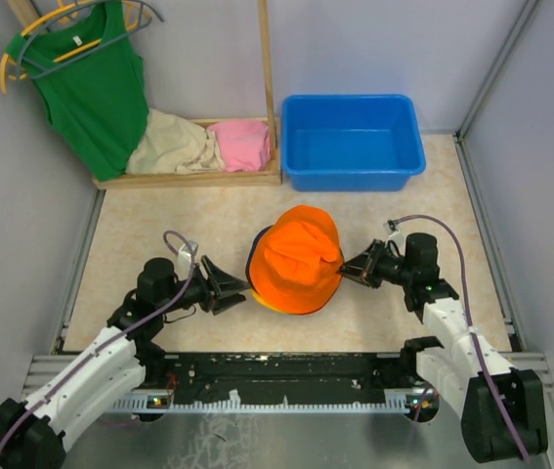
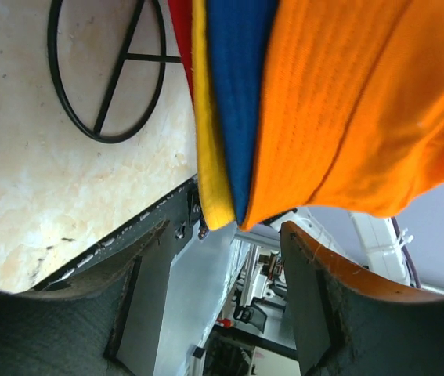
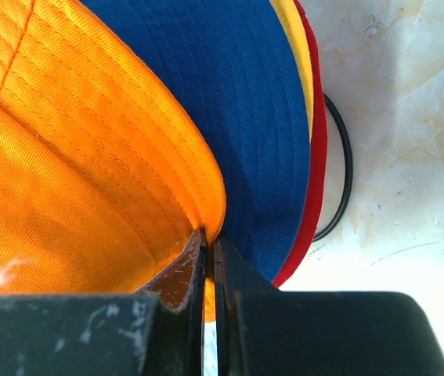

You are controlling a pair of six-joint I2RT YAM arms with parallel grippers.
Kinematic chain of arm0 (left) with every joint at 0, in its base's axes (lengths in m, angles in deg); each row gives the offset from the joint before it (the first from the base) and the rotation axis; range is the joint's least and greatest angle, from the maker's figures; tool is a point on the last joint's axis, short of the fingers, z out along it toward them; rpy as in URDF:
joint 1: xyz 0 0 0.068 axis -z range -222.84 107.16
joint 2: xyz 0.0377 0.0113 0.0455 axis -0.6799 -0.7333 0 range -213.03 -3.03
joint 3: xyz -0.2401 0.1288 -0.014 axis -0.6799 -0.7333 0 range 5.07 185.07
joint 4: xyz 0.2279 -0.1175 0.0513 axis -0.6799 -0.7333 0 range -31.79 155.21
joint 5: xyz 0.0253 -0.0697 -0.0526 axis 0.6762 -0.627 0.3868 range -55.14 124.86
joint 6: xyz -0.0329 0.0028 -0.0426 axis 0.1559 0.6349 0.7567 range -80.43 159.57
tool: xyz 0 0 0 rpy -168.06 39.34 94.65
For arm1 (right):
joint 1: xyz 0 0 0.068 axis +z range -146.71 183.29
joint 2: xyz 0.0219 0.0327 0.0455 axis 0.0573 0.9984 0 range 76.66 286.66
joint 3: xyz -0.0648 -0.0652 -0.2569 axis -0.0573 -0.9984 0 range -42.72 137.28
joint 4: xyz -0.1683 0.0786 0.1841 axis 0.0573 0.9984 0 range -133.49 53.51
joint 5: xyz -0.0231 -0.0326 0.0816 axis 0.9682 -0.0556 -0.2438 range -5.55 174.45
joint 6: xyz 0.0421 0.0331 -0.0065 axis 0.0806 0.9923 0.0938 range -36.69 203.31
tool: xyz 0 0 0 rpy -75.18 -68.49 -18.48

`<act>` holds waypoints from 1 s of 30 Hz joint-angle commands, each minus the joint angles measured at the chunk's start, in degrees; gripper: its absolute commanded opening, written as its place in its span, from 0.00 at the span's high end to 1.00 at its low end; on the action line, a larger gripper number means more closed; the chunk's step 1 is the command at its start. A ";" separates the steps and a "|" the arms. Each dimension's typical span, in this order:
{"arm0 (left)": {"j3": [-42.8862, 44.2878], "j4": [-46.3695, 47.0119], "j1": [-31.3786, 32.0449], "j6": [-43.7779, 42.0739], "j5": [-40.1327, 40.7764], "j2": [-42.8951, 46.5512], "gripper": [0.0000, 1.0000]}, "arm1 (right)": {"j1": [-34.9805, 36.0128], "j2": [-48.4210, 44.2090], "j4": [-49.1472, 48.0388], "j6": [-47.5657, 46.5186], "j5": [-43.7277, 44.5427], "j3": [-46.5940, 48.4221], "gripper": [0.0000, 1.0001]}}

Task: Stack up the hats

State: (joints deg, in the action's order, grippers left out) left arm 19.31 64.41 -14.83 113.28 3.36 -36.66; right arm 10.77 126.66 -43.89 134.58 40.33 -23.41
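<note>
The hats lie stacked mid-table, with the bright orange hat (image 1: 298,256) on top. In the left wrist view its brim (image 2: 347,110) lies over the navy hat (image 2: 237,78), the yellow hat (image 2: 210,157) and the red hat (image 2: 181,31). My left gripper (image 1: 237,288) stands open just left of the stack, its jaws (image 2: 225,233) apart with the brim edges just ahead of them and nothing held. My right gripper (image 1: 347,269) is shut (image 3: 212,239) on the orange hat's brim (image 3: 73,157) at the stack's right side. The navy (image 3: 237,102), yellow (image 3: 296,39) and red (image 3: 315,157) brims lie beneath.
A blue bin (image 1: 353,140) stands at the back right. A wooden rack at the back left holds a green tank top (image 1: 96,83) on a hanger, with beige (image 1: 174,145) and pink (image 1: 240,144) folded clothes on its base. A black wire ring (image 3: 348,172), the base of the hats' stand, lies under the stack.
</note>
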 commanded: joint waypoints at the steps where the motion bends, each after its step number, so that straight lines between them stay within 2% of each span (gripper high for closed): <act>1: 1.50 7.13 3.34 2.96 6.98 -4.32 0.37 | 0.60 -0.24 -1.40 0.97 1.56 3.27 1.00; 10: 3.42 13.03 6.85 3.31 11.02 -10.65 0.37 | 0.69 -1.08 -0.33 1.32 2.10 3.43 1.00; 17: 5.53 15.13 6.97 1.80 13.32 -14.12 0.36 | 1.18 -3.02 3.66 0.15 2.55 4.18 0.95; 25: 8.01 19.29 6.69 -0.32 14.49 -20.76 0.37 | 4.45 -6.54 8.83 -0.09 4.81 4.61 0.94; 27: 8.31 20.14 5.83 -0.98 13.62 -22.82 0.38 | 5.50 -7.63 9.77 0.30 5.49 4.46 0.91; 30: 8.83 21.58 3.93 -1.96 12.20 -25.32 0.44 | 6.80 -8.93 11.23 0.52 6.23 4.67 0.86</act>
State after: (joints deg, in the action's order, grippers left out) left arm 25.82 81.05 -9.08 113.61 16.62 -59.37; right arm 15.43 119.82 -34.82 134.93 46.14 -21.90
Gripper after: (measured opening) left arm 0.595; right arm 0.103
